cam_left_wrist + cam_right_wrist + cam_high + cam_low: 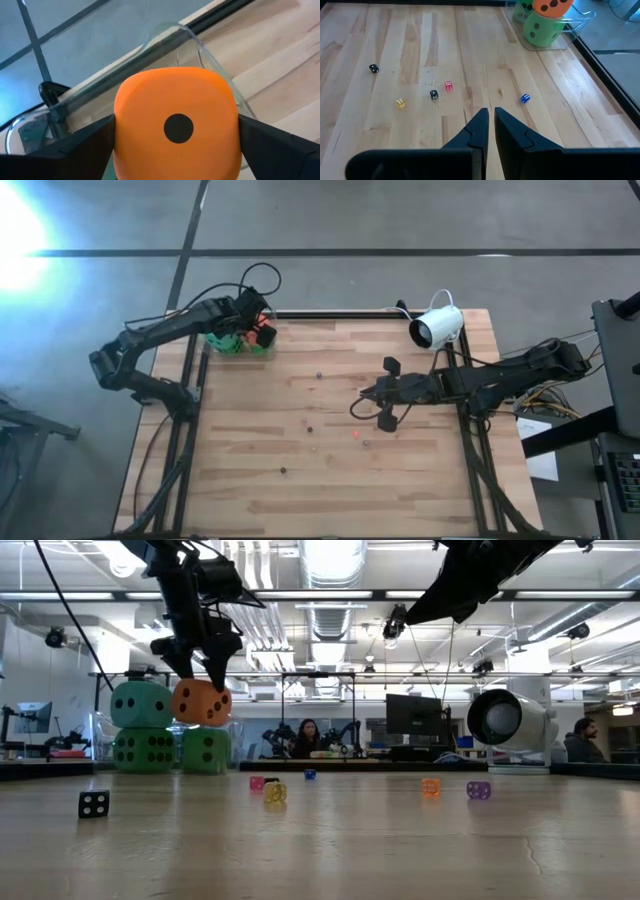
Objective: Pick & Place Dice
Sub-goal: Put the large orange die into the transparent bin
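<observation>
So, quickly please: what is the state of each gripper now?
Left gripper: closed on the orange-red die, above the green dice.
Right gripper: closed, empty, above the table's middle.

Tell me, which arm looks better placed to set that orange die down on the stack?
The left. Its gripper is shut on the orange die, just above a green die at the table's far left corner. The right gripper hangs near the table's middle, shut and holding nothing.

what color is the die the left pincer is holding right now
Orange die with dark pips, gripped by the left pincer; clearest in the left wrist view.
</observation>
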